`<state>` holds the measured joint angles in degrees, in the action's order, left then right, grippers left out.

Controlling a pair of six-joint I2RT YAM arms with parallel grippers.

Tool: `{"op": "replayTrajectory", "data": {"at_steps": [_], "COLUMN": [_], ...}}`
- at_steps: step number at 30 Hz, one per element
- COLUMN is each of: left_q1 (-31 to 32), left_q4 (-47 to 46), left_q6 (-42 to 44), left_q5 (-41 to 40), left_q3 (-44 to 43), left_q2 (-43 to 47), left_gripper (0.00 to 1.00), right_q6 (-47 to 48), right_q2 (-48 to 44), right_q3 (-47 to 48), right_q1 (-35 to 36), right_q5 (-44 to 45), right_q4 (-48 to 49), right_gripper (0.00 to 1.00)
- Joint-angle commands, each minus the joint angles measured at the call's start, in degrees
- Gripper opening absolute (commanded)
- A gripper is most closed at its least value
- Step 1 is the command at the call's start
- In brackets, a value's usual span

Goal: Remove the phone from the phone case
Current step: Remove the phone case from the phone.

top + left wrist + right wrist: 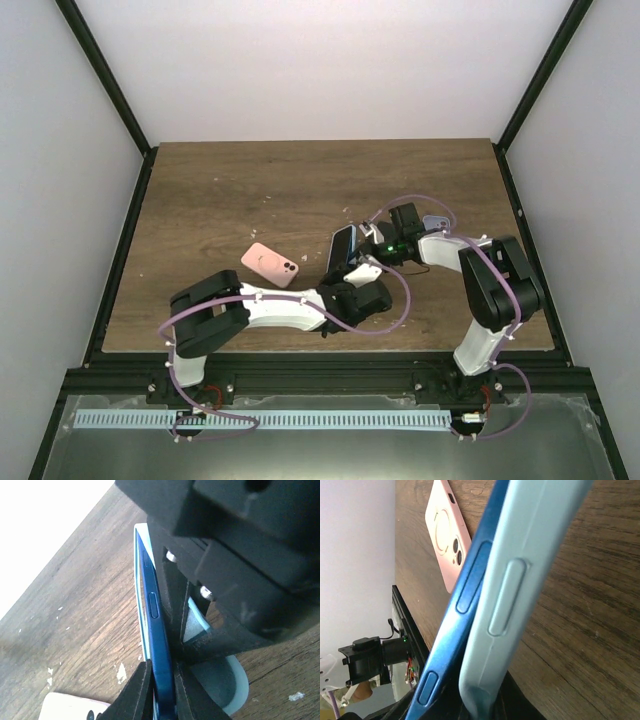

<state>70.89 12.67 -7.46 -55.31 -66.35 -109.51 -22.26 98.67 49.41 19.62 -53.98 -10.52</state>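
Pinching the phone (pixel 155 630), the left jaws are pressed tight, one finger (pixel 141 692) on each side of the blue frame, side buttons facing the left wrist camera. Right jaws are closed too, clamped on the pale blue case (pixel 520 580) from the opposite side. Phone and case are held tilted, screen up, between the two arms, right of centre on the bench (pixel 250 190), can't tell whether they touch the wood. In the right wrist view the blue frame sits beside the case wall rather than inside it along the visible stretch. Lower down both run together into the dark jaws, so can't tell if the phone is fully free. Spare pink case (pixel 270 264) lies flat, back up with the camera cutout showing, just left of the held pair, neither jaws touching it
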Motion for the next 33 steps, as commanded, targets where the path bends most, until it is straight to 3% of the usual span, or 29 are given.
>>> {"op": "replayTrajectory", "data": {"at_steps": [1, 26, 33], "left_q1": [-3.0, -1.2, -2.9], "left_q4": [3.0, 5.5, 2.7], "left_q6": [-0.7, -10.9, -4.5], "left_q5": [-5.4, -0.9, -0.6], "left_q3": [-0.3, 2.9, 6.3], "left_q2": [3.7, 19.9, 20.4], "left_gripper": [0.00, 0.00, 0.00], "right_q6": [2.8, 3.7, 11.6], "right_q2": [-0.1, -1.3, -9.2], "right_q3": [0.5, 2.3, 5.2], "right_q1": [0.7, 0.4, -5.8], "right_q5": [-4.6, 15.4, 26.3], "right_q4": [-4.8, -6.0, -7.1], "right_gripper": [0.01, 0.01, 0.01]}}
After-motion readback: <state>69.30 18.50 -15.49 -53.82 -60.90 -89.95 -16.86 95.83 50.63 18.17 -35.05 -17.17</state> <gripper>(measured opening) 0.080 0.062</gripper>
